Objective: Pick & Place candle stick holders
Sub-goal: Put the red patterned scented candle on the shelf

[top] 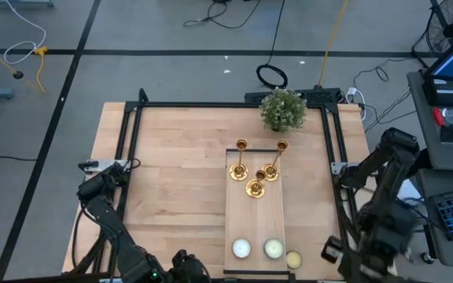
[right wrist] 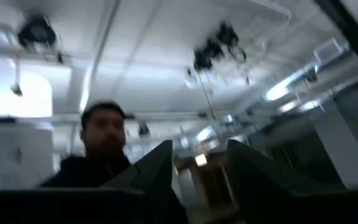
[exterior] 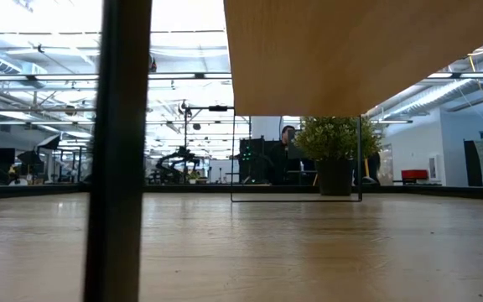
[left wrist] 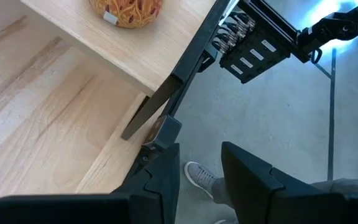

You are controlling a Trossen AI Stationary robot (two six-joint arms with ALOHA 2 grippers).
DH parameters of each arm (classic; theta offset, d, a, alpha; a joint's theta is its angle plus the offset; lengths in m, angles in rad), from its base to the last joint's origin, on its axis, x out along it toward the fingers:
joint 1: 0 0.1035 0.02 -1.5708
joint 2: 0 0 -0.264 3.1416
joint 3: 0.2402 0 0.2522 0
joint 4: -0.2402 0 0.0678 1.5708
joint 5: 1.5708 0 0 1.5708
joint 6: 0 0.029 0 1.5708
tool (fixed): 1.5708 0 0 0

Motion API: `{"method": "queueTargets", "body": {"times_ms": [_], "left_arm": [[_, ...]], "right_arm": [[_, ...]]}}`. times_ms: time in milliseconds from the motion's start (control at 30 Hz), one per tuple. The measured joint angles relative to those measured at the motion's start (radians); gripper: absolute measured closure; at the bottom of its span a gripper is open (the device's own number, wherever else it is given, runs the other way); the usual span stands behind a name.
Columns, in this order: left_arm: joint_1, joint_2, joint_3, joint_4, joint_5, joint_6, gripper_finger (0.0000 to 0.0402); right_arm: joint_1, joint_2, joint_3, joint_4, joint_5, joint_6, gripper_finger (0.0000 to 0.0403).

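On board (top: 255,220): 3 candle stick holders (top: 256,169) | plant (top: 282,109) behind | both end effectors apart

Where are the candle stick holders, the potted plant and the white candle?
candle stick holders (top: 256,189): high view, round base of the nearest one on the raised board.
potted plant (top: 282,109): high view, middle of the foliage.
white candle (top: 241,249): high view, its top face.

A small potted plant (top: 282,109) stands at the table's far edge, beyond a raised wooden board (top: 255,228). Three round candles sit near the board's close end: white (top: 241,248), pale green (top: 273,248), and yellow (top: 293,259) just off it. A person (right wrist: 101,149) shows beyond the table.
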Motion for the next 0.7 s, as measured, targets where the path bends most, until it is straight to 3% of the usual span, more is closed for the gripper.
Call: {"method": "queueTargets", "body": {"times_ms": [67, 200, 267, 400, 533, 700], "left_arm": [[0.0, 0.0, 0.0, 0.0, 0.0, 0.0, 0.0279], [0.0, 0.0, 0.0, 0.0, 0.001, 0.002, 0.028], [0.0, 0.0, 0.0, 0.0, 0.001, 0.003, 0.0279], [0.0, 0.0, 0.0, 0.0, 0.001, 0.003, 0.0279], [0.0, 0.0, 0.0, 0.0, 0.001, 0.004, 0.028], [0.0, 0.0, 0.0, 0.0, 0.001, 0.004, 0.0279]], "right_arm": [[0.006, 0.0, 0.112, -0.272, 0.029, -0.01, 0.0259], [0.03, 0.016, 0.304, -0.853, 0.234, 0.092, 0.0268], [0.043, 0.021, 0.337, -1.038, 0.319, 0.181, 0.027], [0.064, 0.021, 0.339, -1.23, 0.448, 0.303, 0.0261], [0.086, 0.021, 0.339, -1.4, 0.547, 0.408, 0.0226], [0.1, 0.021, 0.339, -1.596, 0.591, 0.602, 0.0171]]}}
